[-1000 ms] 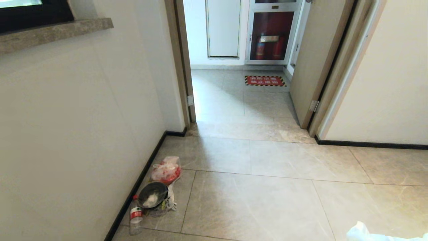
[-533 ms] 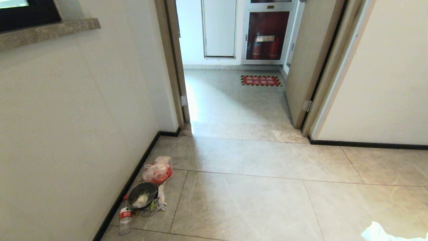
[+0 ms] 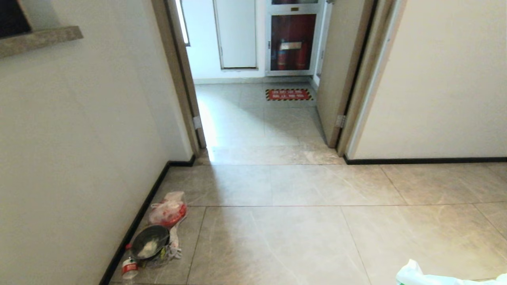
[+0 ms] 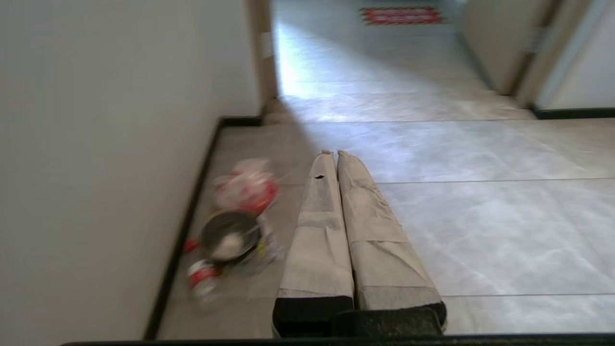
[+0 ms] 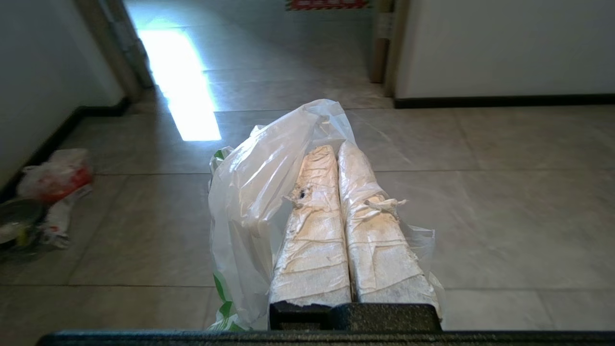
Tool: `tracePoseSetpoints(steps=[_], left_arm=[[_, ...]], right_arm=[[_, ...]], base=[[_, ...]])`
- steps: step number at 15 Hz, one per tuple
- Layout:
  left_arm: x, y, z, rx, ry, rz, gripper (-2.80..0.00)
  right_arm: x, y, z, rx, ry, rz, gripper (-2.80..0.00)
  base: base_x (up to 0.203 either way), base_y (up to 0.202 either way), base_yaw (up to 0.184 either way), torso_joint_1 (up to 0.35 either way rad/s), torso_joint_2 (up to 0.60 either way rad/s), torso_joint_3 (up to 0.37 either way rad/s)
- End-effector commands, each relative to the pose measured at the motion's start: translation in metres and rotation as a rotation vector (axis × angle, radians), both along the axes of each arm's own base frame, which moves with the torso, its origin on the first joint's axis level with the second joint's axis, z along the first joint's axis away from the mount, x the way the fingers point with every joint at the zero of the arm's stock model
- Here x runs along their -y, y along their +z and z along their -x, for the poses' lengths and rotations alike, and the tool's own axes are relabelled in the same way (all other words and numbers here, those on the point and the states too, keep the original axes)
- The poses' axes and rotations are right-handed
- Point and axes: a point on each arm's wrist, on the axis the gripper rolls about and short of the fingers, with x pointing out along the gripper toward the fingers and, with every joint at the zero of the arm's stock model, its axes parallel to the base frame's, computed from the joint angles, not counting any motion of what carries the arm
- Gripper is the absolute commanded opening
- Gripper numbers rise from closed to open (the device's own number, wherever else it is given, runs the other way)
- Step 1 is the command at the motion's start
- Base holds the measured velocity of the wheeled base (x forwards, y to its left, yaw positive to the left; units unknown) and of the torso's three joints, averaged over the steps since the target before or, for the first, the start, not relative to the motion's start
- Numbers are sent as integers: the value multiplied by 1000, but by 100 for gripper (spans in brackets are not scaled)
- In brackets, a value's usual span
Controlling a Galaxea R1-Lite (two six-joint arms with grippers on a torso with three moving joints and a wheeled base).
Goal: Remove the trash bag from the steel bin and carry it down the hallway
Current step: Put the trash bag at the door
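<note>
The right hand has its two fingers pressed together on the trash bag, whose thin white plastic, with green print at its lower fold, drapes over and beside the wrapped fingers; in the head view only a corner of the bag shows at the lower right edge of the picture, above the floor. The left hand is empty, its fingers together, pointing forward over the tiles. The hallway floor of glossy grey marbled tiles lies open across its middle and right side. Along the left wall, bounded by a dark baseboard, a small cluster sits close to the edge: a dark round bowl with whitish scraps in it, a pinkish-red bag just beyond it, a plastic bottle with a red label on its near side, and a crumpled white bag touching the bowl on the side away from the wall. Ahead, a doorway opens between a brown door frame on the left and an open door on the right; past it lie a red floor sign with striped border and a cabinet holding fire extinguishers. On the right a white wall with dark baseboard runs off sideways, leaving wide floor before it.
</note>
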Motion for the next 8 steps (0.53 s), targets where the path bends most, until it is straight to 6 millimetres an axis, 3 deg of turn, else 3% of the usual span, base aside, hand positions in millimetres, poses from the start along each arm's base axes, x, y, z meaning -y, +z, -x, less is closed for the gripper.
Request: tracePoseSetpoints(steps=[1, 8], left_arm=[[0, 0, 0, 1, 0, 1, -280], [0, 0, 0, 1, 0, 1, -280]], right_arm=[[0, 0, 0, -1, 0, 0, -280], [0, 0, 0, 0, 2, 14, -280]], base=[[-1, 10, -177, 2, -2, 7], [0, 10, -164, 3, 4, 3]])
